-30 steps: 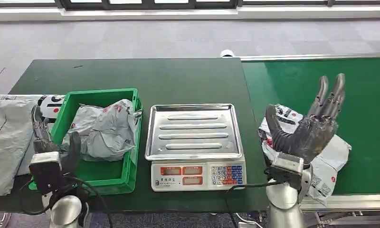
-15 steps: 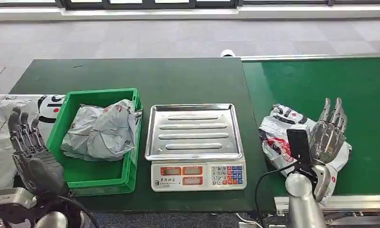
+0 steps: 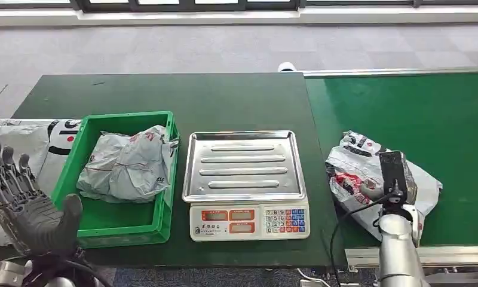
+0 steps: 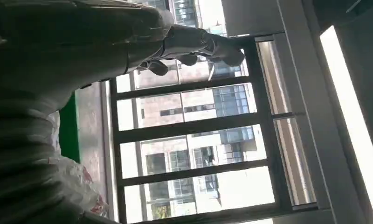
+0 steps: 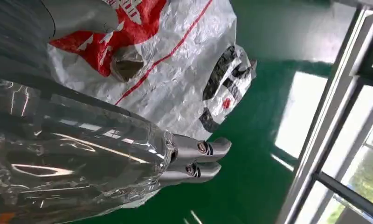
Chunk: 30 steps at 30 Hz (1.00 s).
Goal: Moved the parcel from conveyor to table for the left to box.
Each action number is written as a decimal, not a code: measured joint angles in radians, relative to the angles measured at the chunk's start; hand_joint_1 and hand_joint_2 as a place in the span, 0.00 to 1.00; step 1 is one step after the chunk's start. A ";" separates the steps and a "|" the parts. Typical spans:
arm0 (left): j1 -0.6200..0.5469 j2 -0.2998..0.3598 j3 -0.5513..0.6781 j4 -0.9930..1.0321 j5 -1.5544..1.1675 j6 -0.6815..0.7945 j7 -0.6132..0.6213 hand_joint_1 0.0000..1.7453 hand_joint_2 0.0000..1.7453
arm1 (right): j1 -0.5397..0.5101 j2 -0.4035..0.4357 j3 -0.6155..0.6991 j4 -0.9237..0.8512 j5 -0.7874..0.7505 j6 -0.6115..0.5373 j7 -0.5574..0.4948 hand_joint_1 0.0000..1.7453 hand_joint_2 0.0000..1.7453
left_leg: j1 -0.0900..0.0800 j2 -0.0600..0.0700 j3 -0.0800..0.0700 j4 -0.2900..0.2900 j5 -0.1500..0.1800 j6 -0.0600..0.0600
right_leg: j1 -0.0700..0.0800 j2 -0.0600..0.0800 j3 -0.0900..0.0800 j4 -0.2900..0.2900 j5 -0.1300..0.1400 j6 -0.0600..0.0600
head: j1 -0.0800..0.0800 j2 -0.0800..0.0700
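**Parcel on the conveyor, our hands empty**

Lower right of the head view, our right hand (image 3: 398, 179) sits over the parcel (image 3: 359, 173) on the green conveyor (image 3: 440, 113); its fingers (image 5: 201, 156) are open, not gripping. Lower left, our left hand (image 3: 24, 206) is spread wide beside the green bin (image 3: 114, 218).

You get even daylight and soft shadows from the head camera, mild sheen on the scale tray (image 3: 244, 165), while the left wrist view is backlit by blown-out windows (image 4: 198, 154) leaving the left hand (image 4: 72, 51) dark and blurred, and the right wrist view shows glare on plastic wrap.
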 measured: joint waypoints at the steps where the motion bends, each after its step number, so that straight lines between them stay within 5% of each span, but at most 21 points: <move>1: 0.000 0.000 0.000 -0.003 0.000 0.000 0.000 0.00 1.00 | -0.006 0.000 -0.006 0.009 -0.007 0.009 -0.002 0.00 1.00 | 0.000 0.000 0.000 0.000 0.000 0.000 | 0.000 0.000 0.000 0.000 0.000 0.000 | 0.000 0.000; 12: 0.006 0.002 0.000 -0.010 -0.005 0.001 0.000 0.00 1.00 | -0.027 -0.015 -0.026 0.071 -0.020 0.084 0.042 0.00 1.00 | 0.000 0.000 0.000 0.000 0.000 0.000 | 0.000 0.000 0.000 0.000 0.000 0.000 | 0.000 0.000; 25: 0.008 0.011 0.000 -0.006 -0.006 0.016 0.007 0.00 1.00 | -0.030 -0.055 -0.018 0.140 0.116 0.279 0.267 0.00 1.00 | 0.000 0.000 0.000 0.000 0.000 0.000 | 0.000 0.000 0.000 0.000 0.000 0.000 | 0.000 0.000; 27: 0.011 0.011 0.000 -0.006 -0.011 0.021 0.011 0.00 1.00 | -0.033 -0.056 -0.008 0.140 0.161 0.289 0.315 1.00 1.00 | 0.000 0.000 0.000 0.000 0.000 0.000 | 0.000 0.000 0.000 0.000 0.000 0.000 | 0.000 0.000; 30: 0.010 0.011 0.000 -0.006 -0.018 0.021 0.017 0.00 1.00 | -0.041 -0.059 0.012 0.140 0.206 0.301 0.360 1.00 1.00 | 0.000 0.000 0.000 0.000 0.000 0.000 | 0.000 0.000 0.000 0.000 0.000 0.000 | 0.000 0.000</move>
